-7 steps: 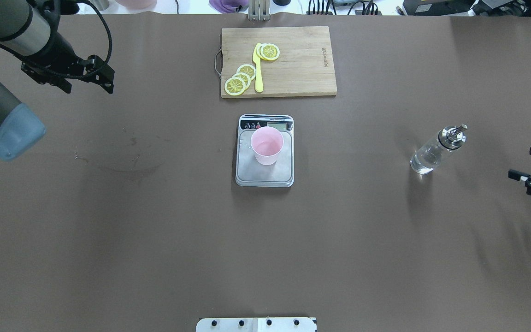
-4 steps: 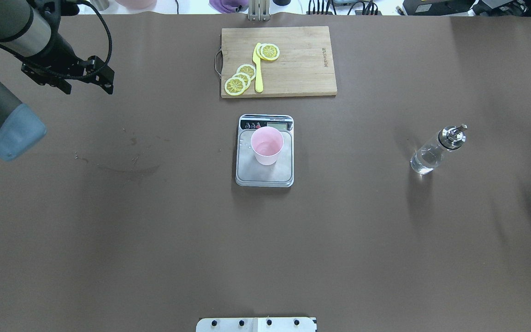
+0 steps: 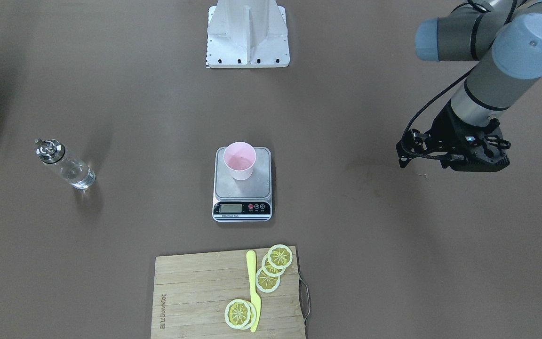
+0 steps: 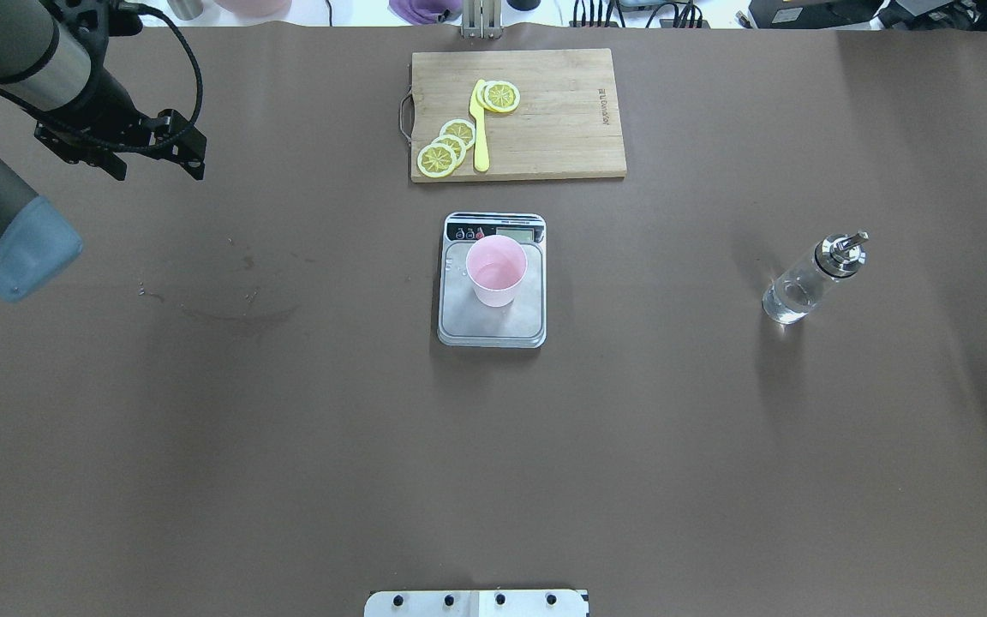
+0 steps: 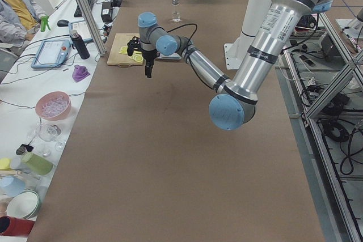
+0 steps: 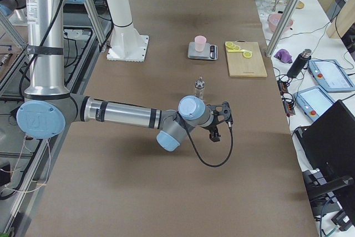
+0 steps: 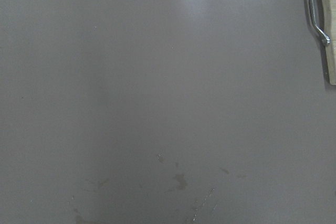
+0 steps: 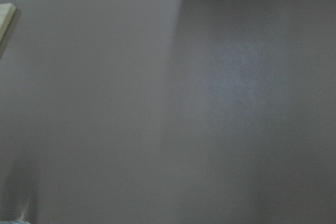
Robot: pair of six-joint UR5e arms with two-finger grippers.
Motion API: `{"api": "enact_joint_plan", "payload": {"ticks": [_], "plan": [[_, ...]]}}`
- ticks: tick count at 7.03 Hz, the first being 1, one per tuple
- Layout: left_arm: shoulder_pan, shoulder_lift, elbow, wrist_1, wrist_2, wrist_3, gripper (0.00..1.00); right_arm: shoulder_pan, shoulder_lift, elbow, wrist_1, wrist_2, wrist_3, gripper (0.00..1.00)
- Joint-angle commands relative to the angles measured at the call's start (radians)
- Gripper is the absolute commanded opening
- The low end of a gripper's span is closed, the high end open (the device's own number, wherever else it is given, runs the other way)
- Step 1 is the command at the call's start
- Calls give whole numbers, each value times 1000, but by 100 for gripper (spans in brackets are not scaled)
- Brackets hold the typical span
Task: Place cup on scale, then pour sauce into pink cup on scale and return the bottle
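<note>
The pale pink cup (image 4: pixel 496 270) stands upright on the silver scale (image 4: pixel 491 324) at the table's middle; it also shows in the front view (image 3: pixel 239 161). The clear glass bottle (image 4: pixel 809 280) with its silver pourer cap stands alone on the table to the right, with clear liquid inside. My left gripper (image 4: pixel 121 141) hangs over the far left of the table, away from the cup, and it is open. My right gripper (image 6: pixel 215 135) shows clearly only in the exterior right view, beyond the bottle, holding nothing; it is open.
A wooden cutting board (image 4: pixel 562 111) with lemon slices (image 4: pixel 446 146) and a yellow knife (image 4: pixel 480 128) lies behind the scale. Faint stains (image 4: pixel 245 300) mark the table on the left. The robot's base plate (image 3: pixel 247 37) is at the near edge.
My right gripper has withdrawn to the right, almost out of the overhead view, away from the bottle. My left gripper has barely moved. The cup, scale and bottle have not moved.
</note>
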Motion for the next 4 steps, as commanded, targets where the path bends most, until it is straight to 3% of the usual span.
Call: {"api": "enact_joint_plan", "payload": {"ticks": [1,3,4], "plan": [[-2,18,-7,-1,-1,2,97,11,7,13,-334,-11,-253,100],[-6,53,-10,-6,1,30,97,91,61,14,-602,-46,-579,100],[-37,87,-8,-1,1,139,97,124,85,14,-676,-48,-682,100]]}}
